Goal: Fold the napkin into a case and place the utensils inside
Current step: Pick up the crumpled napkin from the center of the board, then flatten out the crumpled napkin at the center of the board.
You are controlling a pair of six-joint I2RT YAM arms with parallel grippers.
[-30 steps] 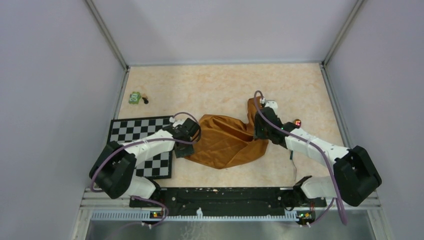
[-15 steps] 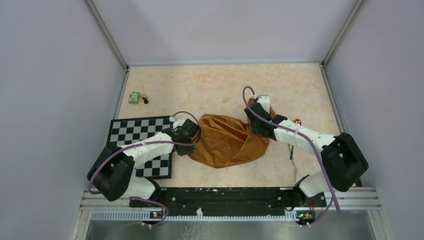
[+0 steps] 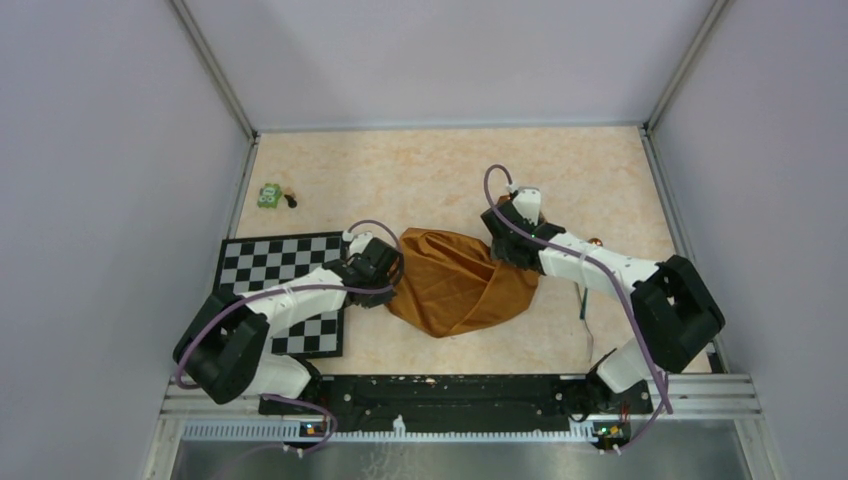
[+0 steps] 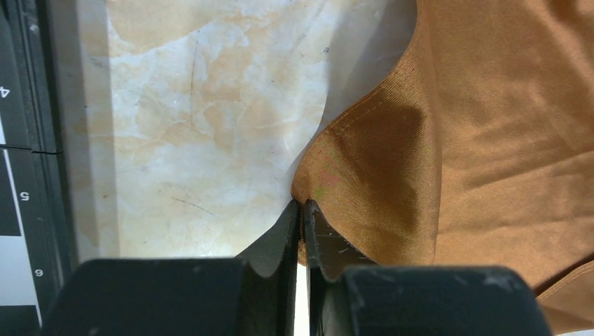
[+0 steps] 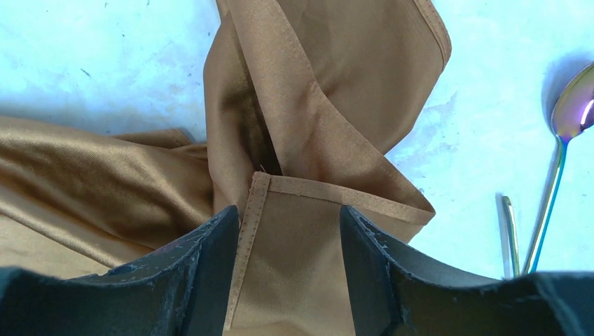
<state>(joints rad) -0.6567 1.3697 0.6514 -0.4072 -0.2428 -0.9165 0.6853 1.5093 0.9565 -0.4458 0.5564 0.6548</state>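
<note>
So the napkin [image 3: 455,285] is a rumpled rust-orange heap in the middle of the table [image 3: 430,170], slightly toward the near edge. It's nowhere near a case yet. The cloth is soft with a fine weave and a bit of a satin sheen, there are big loose folds, and a stitched hem runs along the edges. The far right corner is twisted up into a narrow ridge.

The left gripper [image 4: 301,206] is at the napkin's left edge with its black fingers clenched together, pinching a hemmed corner right at the tips. That arm reaches out low from the near left corner and crosses the black-and-white checkered mat [image 3: 265,265].

The right gripper [image 5: 287,213] is at the napkin's far right part. Its jaws stand apart, straddling a flat hemmed flap that lies between the fingers, so it isn't squeezing anything. That arm is bent, with its elbow near the right edge and its wrist angled in toward the middle.

The utensils are on the bare marbled tabletop just right of the napkin. There's a spoon [image 5: 560,154] with a shiny rainbow bowl and a thin handle, and a second slim piece [image 5: 510,234] beside it.

A small green toy [image 3: 269,196] sits near the left edge, beyond the mat.
</note>
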